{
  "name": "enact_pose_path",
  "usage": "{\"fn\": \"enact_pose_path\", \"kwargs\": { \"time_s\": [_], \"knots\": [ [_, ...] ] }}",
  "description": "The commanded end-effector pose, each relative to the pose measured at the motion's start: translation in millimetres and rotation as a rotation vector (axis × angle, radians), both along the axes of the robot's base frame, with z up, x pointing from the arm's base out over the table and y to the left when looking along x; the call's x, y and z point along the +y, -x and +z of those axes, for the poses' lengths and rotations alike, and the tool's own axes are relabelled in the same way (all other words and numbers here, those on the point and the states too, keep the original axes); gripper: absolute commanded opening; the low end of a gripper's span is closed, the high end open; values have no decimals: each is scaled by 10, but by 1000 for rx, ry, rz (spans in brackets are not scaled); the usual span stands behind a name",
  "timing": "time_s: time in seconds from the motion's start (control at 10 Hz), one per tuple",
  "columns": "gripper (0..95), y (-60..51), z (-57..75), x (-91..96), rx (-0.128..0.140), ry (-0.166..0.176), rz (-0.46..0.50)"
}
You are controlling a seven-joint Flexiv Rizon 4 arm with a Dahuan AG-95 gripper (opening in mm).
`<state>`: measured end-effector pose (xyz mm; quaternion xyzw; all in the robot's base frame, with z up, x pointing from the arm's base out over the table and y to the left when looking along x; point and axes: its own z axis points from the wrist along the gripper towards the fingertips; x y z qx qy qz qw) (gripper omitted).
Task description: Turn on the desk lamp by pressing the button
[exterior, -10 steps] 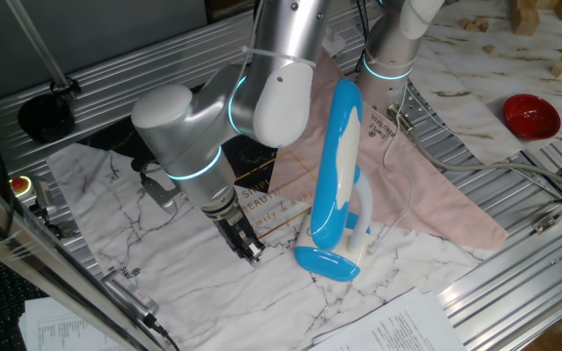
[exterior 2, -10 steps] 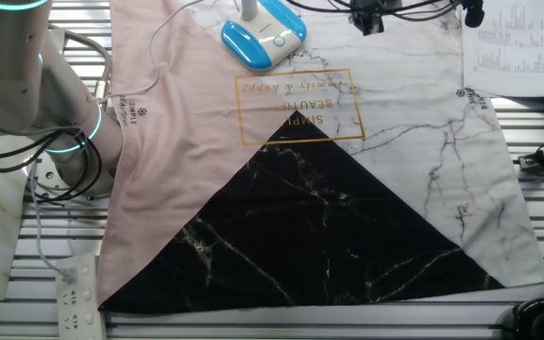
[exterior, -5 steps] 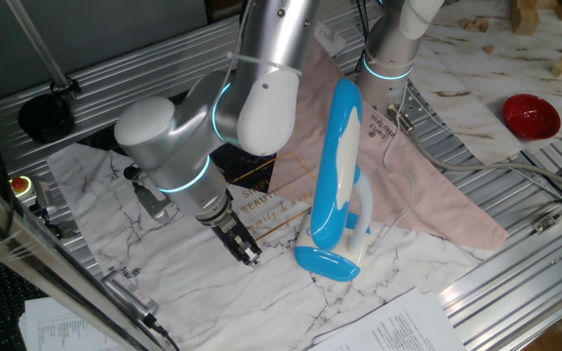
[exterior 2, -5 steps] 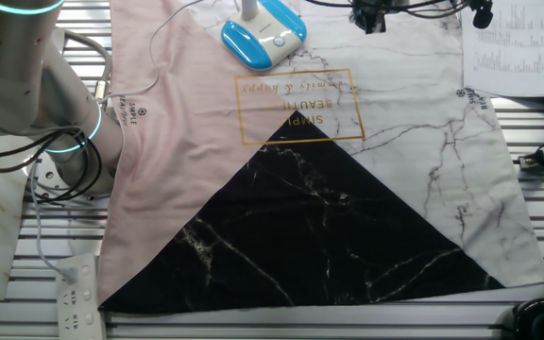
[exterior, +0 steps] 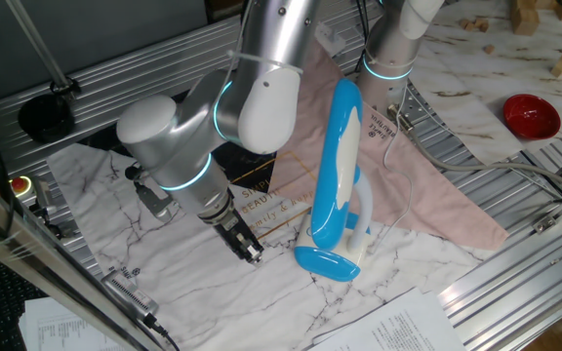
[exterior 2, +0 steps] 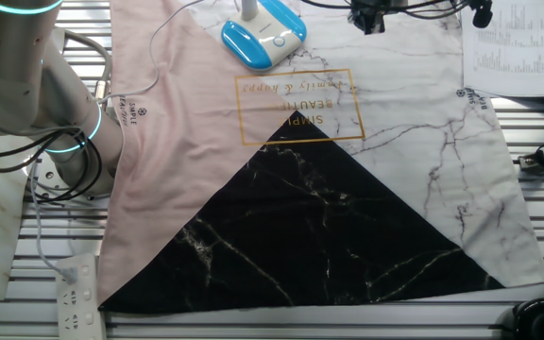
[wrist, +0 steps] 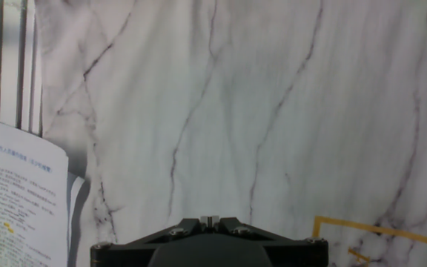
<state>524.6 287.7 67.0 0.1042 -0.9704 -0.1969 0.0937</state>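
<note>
One desk lamp point(exterior: 338, 185) stands on the marble-print cloth point(exterior: 193, 283), its long blue head tilted upright over the white looped neck, its oval blue base point(exterior 2: 263, 34) resting on the cloth. In the other fixed view I see only that base, at the 12 o'clock edge of the frame.

My gripper point(exterior: 249, 253) hangs low over the cloth at the lamp's 9 o'clock, near the base but apart from it. From the hand view I see the fingertips point(wrist: 210, 220) meeting at a seam, closed on nothing, over bare marble print.

A printed sheet point(wrist: 13, 200) lies at 8 o'clock in the hand view. A red bowl point(exterior: 531, 114) sits well apart at the lamp's 2 o'clock.
</note>
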Motion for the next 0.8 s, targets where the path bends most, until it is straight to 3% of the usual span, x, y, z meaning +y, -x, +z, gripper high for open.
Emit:
{"fn": "enact_pose_path", "kwargs": {
  "time_s": [0.1, 0.3, 0.5, 0.8],
  "knots": [
    [0, 11, -61, -11, -5, -13, 14],
    [0, 40, -126, -6, -4, -14, 10],
    [0, 13, -115, -19, 17, -43, 9],
    [0, -136, -4, -73, 65, -36, 33]
  ]
}}
